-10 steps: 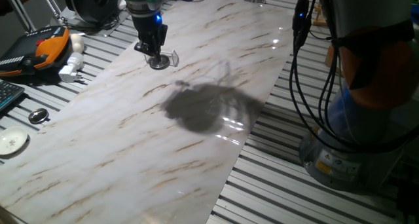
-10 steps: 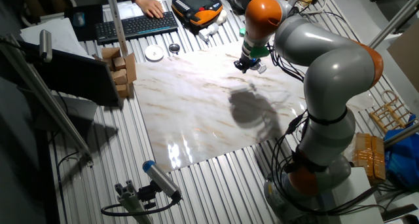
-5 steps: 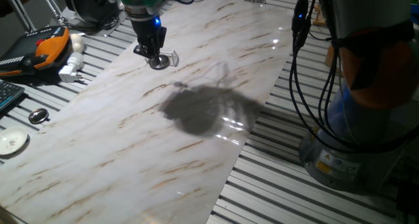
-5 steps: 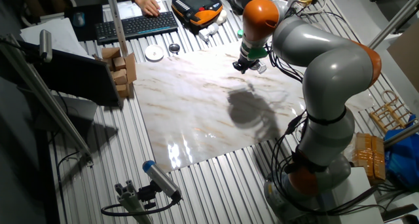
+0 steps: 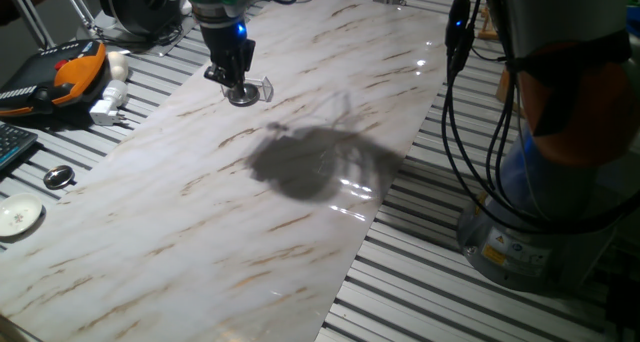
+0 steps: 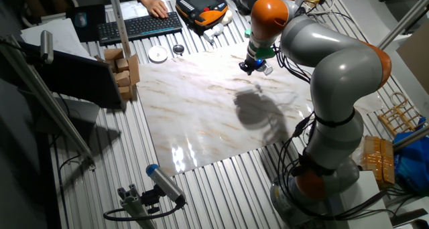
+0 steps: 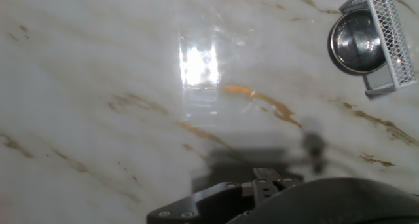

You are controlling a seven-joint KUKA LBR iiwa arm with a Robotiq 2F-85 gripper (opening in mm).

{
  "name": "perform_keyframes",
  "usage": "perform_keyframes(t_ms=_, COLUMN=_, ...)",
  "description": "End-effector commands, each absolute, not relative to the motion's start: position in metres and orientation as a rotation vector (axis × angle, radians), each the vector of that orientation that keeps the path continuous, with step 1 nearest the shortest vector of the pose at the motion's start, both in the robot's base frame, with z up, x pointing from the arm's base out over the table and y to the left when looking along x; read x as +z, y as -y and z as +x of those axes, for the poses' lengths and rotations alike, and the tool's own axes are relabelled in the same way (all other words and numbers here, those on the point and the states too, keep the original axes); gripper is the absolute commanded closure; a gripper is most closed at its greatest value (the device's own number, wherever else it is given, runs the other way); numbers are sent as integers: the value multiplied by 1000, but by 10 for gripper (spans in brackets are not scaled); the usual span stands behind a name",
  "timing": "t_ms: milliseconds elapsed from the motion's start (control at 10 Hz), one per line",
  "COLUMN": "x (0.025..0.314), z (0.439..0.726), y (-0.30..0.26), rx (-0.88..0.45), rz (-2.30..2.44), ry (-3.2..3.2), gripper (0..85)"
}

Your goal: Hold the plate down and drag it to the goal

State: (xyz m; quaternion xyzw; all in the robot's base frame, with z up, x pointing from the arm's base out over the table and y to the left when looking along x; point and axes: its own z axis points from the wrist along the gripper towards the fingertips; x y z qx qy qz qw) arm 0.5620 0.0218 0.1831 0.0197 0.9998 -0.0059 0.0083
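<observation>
The plate [image 5: 243, 96] is a small shiny silver dish on the marble board [image 5: 250, 212], near its far left edge. My gripper [image 5: 235, 84] stands upright over the plate with its tips well above it, and its fingers look shut. In the hand view the white mesh goal [image 7: 391, 35] covers the right side of the plate [image 7: 353, 44]. The goal [image 5: 263, 84], a small white mesh frame, lies right beside the plate on its right. In the hand view the goal [image 7: 199, 67] shows as a white mesh frame right of the plate. In the other fixed view my gripper [image 6: 255, 67] hides the plate.
Off the board on the slatted table lie a flat white disc [image 5: 18, 215], a small dark-centred metal disc [image 5: 58, 177], a white plug [image 5: 108, 104] and an orange pendant [image 5: 70, 67]. A keyboard [image 6: 137, 25] and cardboard boxes [image 6: 124, 68] are further back. The robot base [image 5: 540, 202] stands right.
The arm swayed slightly to the left half a second ago and has come back. The plate and the goal lie at the same spots.
</observation>
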Motion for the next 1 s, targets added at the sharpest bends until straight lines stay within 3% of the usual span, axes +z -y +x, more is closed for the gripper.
perform_keyframes(t_ms=0, x=185, z=562, y=-21, rx=-9, rz=69, ry=-3130, gripper=850)
perform_keyframes(t_ms=900, x=182, z=557, y=-25, rx=-14, rz=50, ry=-3139, gripper=850)
